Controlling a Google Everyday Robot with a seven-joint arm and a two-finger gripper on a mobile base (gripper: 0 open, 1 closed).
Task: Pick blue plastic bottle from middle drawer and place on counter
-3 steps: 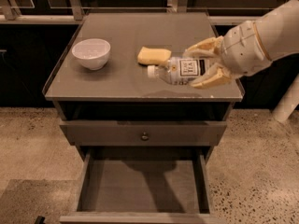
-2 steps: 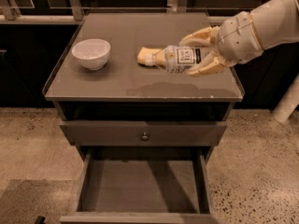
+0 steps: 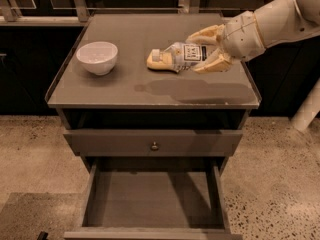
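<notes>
My gripper [image 3: 195, 53] reaches in from the right and is shut on the blue plastic bottle [image 3: 181, 54]. The bottle lies on its side in the fingers, with its white cap pointing left and its black-and-white label facing up. It hangs a little above the counter [image 3: 120, 91], and its shadow falls on the top nearer the front. The middle drawer [image 3: 150, 201] stands pulled open at the bottom, with nothing in it.
A white bowl [image 3: 97, 57] sits on the counter's left side. A yellow sponge [image 3: 161, 64] lies just under and behind the bottle's cap end. A shut drawer front with a round knob [image 3: 154, 146] is above the open drawer. Speckled floor lies around the cabinet.
My gripper has carried the bottle left and farther back over the counter, so that its cap end now overlaps the yellow sponge. The bowl and the drawer have not moved.
</notes>
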